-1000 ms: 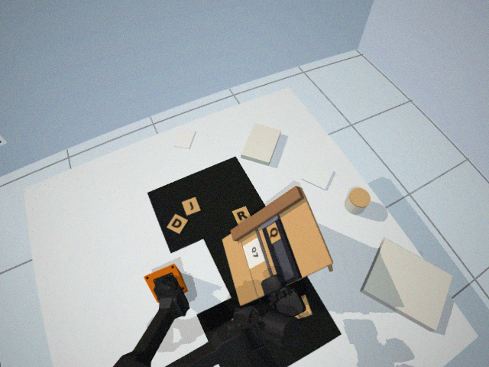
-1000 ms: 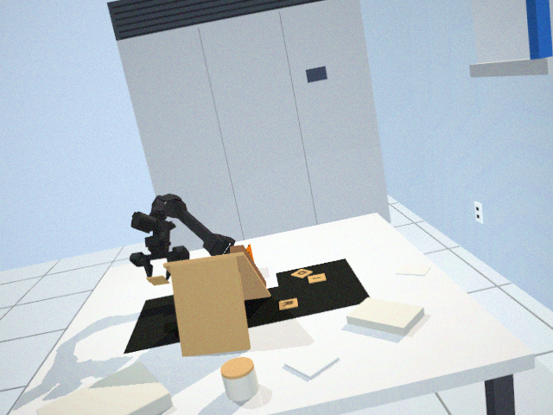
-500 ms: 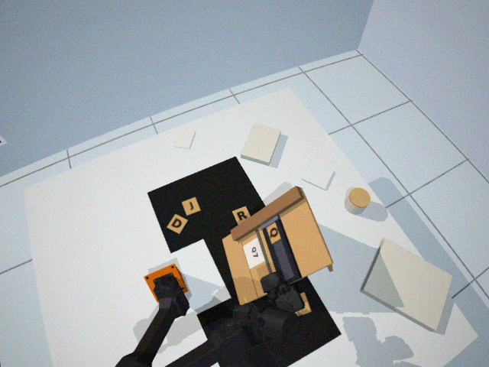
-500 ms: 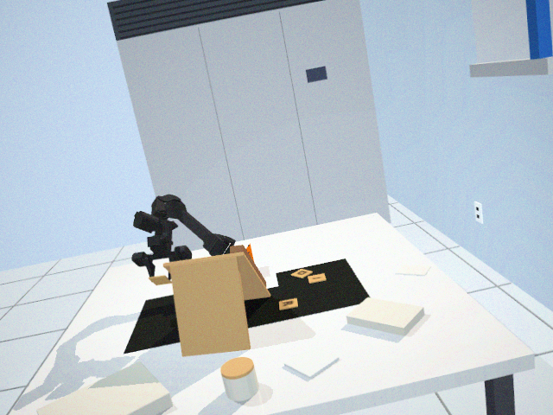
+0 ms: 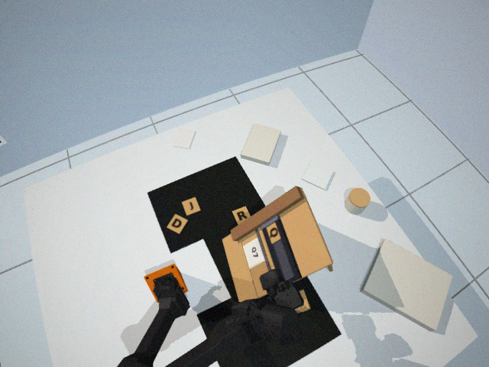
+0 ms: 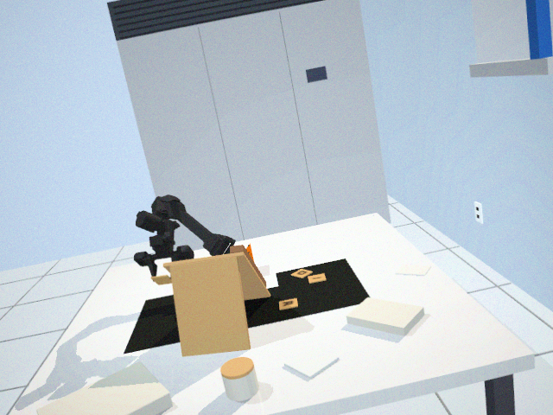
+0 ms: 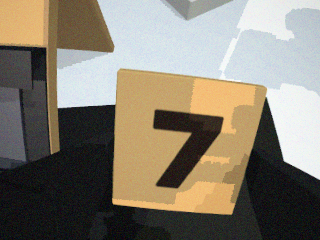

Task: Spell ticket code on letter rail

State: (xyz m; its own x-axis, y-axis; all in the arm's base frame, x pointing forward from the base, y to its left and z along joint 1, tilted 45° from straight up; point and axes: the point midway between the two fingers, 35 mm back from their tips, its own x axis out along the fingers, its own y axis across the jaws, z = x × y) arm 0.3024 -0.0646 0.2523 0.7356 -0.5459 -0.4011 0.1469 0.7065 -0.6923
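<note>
The 7 tile (image 5: pixel 305 302) (image 6: pixel 161 279) (image 7: pixel 185 145) hangs above the black mat (image 5: pixel 208 173) (image 6: pixel 321 285) (image 7: pixel 85 135), just off the board's open end, pinched in my gripper (image 6: pixel 158 277). Beside it stands the board (image 5: pixel 312 241) (image 6: pixel 212 308) (image 7: pixel 25 22); the Q tile (image 5: pixel 273 232) already sits at the rail's (image 5: pixel 287 256) far end, and the ticket (image 5: pixel 253 252) reads Q7, so this should be the last tile. I'd match its tilt to the rail, line its edges up with the channel, then slide gently until it meets Q, and only then release. A skewed entry could jam. Toward the mat's far corner lie D (image 5: pixel 177 223) and J (image 5: pixel 191 206), with R (image 5: pixel 241 215) by the board; I'd leave them.
</note>
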